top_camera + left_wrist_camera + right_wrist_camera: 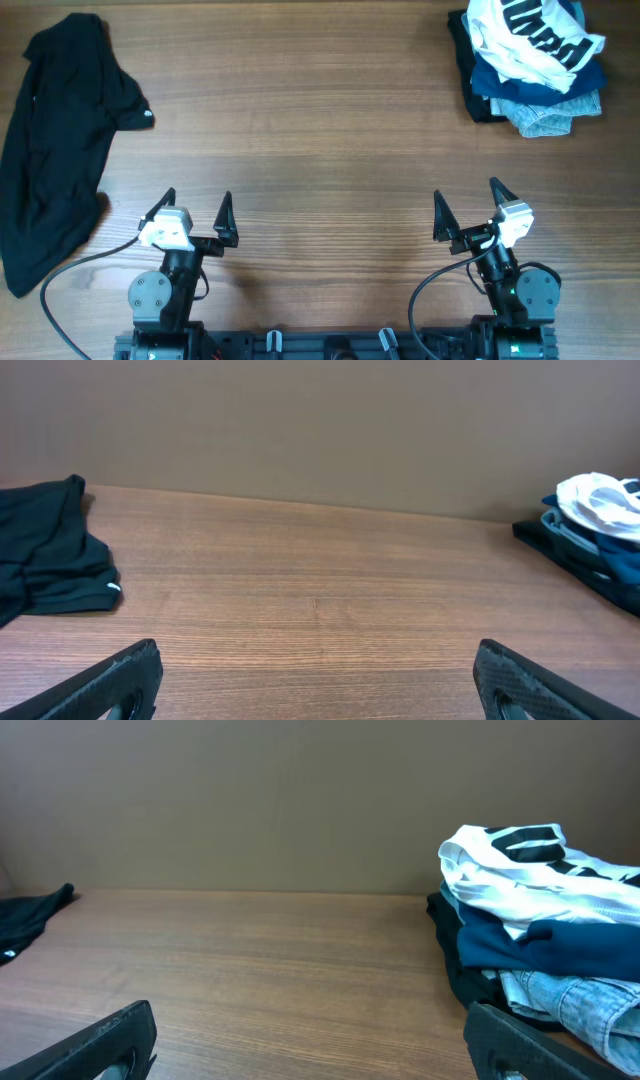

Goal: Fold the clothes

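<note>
Soft, even light from above covers the counter (320, 130), leaving its wood matte and the shadows faint. The overhead view is sharp; the wrist views look slightly softer (the black garment (55, 140) shows scant fold detail).

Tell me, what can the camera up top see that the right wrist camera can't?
Only overhead: the open left gripper and the whole black garment, spread out. Only right wrist: the pile from the side, white T-shirt over dark blue cloth over pale blue fabric, and a wall behind. Both: the wooden table, the pile, the open right gripper, some black garment.
</note>
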